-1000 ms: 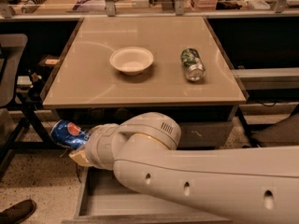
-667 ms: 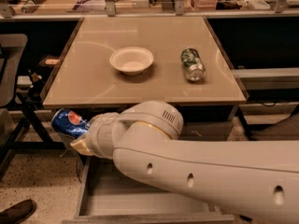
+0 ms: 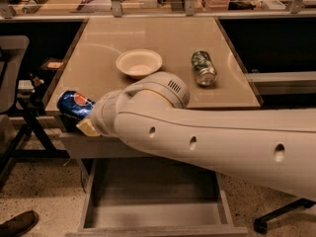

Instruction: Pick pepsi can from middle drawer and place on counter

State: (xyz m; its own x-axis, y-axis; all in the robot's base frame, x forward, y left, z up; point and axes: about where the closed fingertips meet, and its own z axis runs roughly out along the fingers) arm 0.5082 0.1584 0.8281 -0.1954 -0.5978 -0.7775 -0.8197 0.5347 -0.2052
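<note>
The pepsi can, blue with its round logo showing, lies tilted in the air at the counter's front left edge. My gripper is shut on it, and a beige finger shows under the can; the rest of the hand is hidden behind my wide white arm. That arm crosses the view from the right. Below it the middle drawer stands pulled open, its grey floor bare. The beige counter stretches away behind the can.
A white bowl sits mid-counter, and a green and silver can lies on its side to the right. A chair stands at the left, a shoe at bottom left, and a chair base at bottom right.
The pepsi can has risen in my gripper from beside the drawer up to the level of the counter's front left edge. My arm rose with it.
</note>
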